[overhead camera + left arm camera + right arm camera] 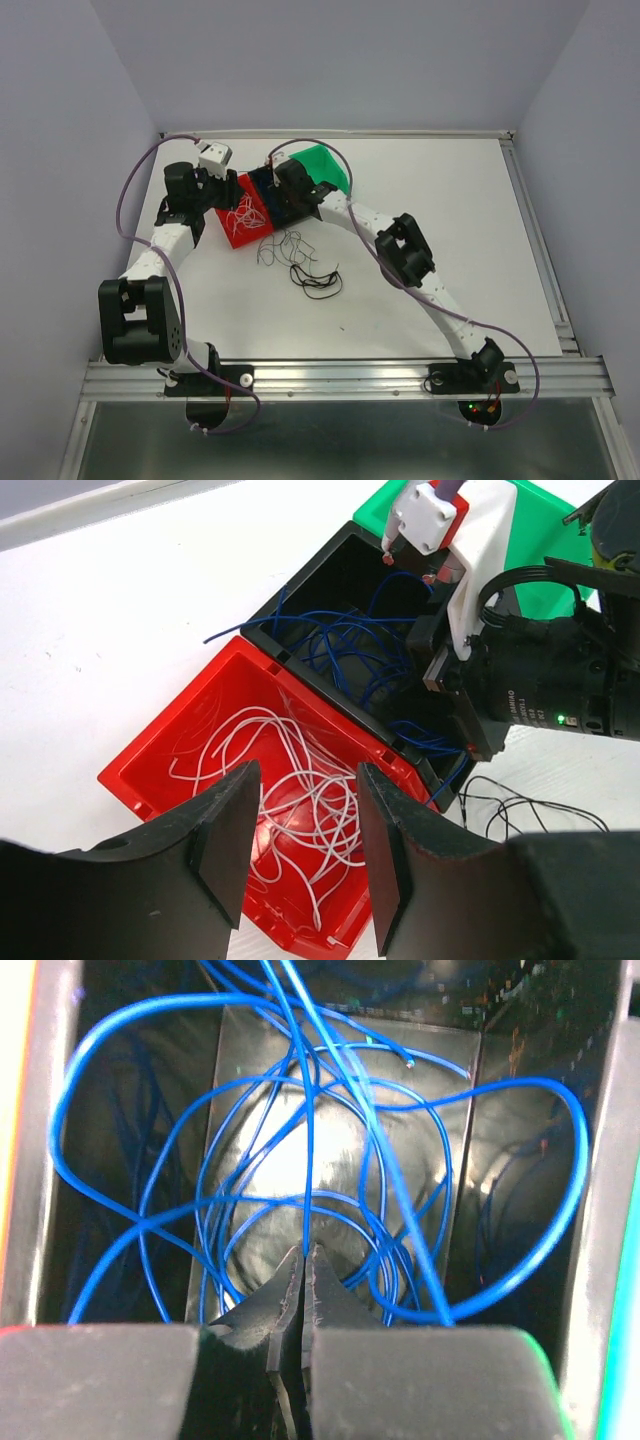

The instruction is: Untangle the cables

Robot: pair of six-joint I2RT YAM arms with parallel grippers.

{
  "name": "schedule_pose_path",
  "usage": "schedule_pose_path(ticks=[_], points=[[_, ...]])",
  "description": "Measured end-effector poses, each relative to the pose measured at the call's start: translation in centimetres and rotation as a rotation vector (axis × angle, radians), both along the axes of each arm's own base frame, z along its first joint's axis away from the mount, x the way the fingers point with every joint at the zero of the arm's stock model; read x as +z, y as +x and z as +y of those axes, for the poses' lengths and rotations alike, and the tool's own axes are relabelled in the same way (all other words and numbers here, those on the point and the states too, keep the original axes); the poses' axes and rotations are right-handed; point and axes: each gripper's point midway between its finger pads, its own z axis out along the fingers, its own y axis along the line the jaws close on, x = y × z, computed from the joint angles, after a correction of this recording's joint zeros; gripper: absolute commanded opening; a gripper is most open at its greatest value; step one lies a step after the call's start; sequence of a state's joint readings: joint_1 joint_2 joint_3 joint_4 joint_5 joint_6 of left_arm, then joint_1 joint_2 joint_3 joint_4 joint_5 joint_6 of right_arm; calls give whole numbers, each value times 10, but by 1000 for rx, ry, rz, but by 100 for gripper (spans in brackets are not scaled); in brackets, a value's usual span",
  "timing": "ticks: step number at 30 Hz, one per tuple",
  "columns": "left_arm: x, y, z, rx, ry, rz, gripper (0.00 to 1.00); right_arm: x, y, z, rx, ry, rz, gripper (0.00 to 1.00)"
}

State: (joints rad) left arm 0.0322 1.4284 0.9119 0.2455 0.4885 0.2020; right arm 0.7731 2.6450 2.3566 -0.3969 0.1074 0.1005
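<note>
White cables lie tangled in a red bin. Blue cables fill the black bin beside it. Black cables lie loose on the table in front of the bins, also in the left wrist view. My left gripper is open and empty, just above the red bin. My right gripper is down in the black bin, shut on one blue cable that runs straight up from its tips among the other blue loops.
A green bin stands to the right of the black one, by the table's back edge. The right arm's wrist hangs over the black bin, close to my left gripper. A raised rim runs along the table's right side.
</note>
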Motion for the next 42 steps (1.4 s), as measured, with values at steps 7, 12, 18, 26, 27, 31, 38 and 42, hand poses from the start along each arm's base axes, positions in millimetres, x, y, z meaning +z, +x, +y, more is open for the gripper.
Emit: schedule_pose_path(ticks=[7, 12, 18, 26, 27, 31, 38, 42], points=[[0, 0, 0, -1, 0, 2, 54, 0, -23, -21, 7, -55, 67, 0], [-1, 0, 0, -2, 1, 2, 54, 3, -42, -39, 5, -94, 108, 11], [0, -1, -1, -8, -1, 2, 54, 20, -39, -42, -20, -90, 78, 18], [0, -1, -1, -10, 1, 0, 54, 48, -18, -39, -84, -42, -24, 40], [0, -1, -1, -10, 1, 0, 54, 52, -17, -39, -88, -35, -32, 44], [0, -1, -1, -10, 2, 0, 54, 78, -13, -40, -104, -5, -77, 49], [0, -1, -2, -14, 2, -1, 54, 145, -26, -50, -107, 60, -163, 59], [1, -2, -3, -22, 2, -4, 55, 166, -52, -50, -43, 87, -184, 63]])
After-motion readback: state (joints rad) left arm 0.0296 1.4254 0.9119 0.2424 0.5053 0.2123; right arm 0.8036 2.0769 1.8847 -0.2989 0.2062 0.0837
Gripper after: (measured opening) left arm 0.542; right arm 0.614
